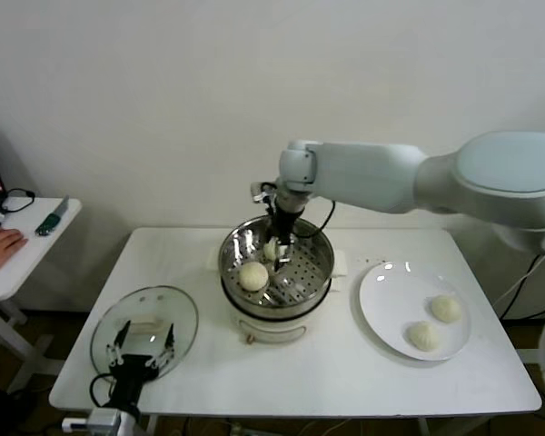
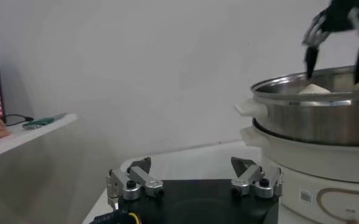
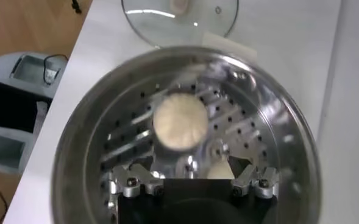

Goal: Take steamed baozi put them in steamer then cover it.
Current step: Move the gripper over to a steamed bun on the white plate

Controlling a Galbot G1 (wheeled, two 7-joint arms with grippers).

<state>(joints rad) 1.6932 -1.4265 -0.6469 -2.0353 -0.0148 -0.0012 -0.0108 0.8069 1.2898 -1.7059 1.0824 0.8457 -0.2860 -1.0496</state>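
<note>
Head view: right gripper open above a bun inside the steamer, beside 1 bun already placed. Left gripper idling wide over the lid.

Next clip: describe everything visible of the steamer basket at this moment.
The steamer is a round, shiny steel basket with a perforated floor, standing upright and uncovered on a white pot base mid-table. Two baozi lie free on its floor; the right gripper is open above them, holding nothing. The glass lid lies apart, on the robot's left.
</note>
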